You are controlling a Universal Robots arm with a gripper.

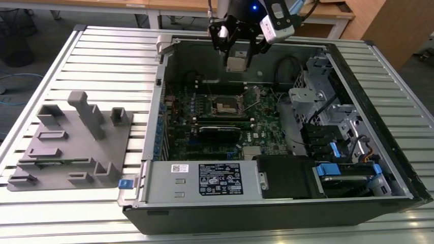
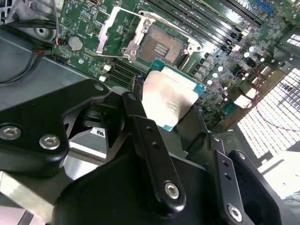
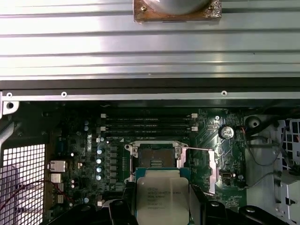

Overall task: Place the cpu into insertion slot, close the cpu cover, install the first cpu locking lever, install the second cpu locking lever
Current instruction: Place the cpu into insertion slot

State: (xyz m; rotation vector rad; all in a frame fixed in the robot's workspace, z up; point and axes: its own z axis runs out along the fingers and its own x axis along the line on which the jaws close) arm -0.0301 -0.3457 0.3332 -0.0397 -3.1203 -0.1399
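The cpu (image 1: 236, 64), a small square chip with a silvery top, hangs over the open computer case with my gripper (image 1: 238, 53) shut on it. Both wrist views show the cpu (image 2: 169, 98) (image 3: 161, 196) held by its edges between my black fingers (image 2: 145, 136). The insertion slot (image 1: 227, 105) (image 2: 162, 47) (image 3: 154, 160) on the green motherboard lies uncovered, its tan pin field showing, a short way below and ahead of the chip. The cpu cover (image 2: 108, 29) (image 3: 210, 169) stands swung open beside the socket. A thin locking lever (image 3: 197, 149) juts out beside the socket.
A grey parts fixture (image 1: 71, 145) lies on the slatted table at the exterior view's left. Inside the case sit a black card (image 1: 220, 133), a labelled box (image 1: 203, 178) along the near wall, and drive bays with cables (image 1: 332, 132) at the exterior view's right. Memory slots (image 3: 147, 123) run beyond the socket.
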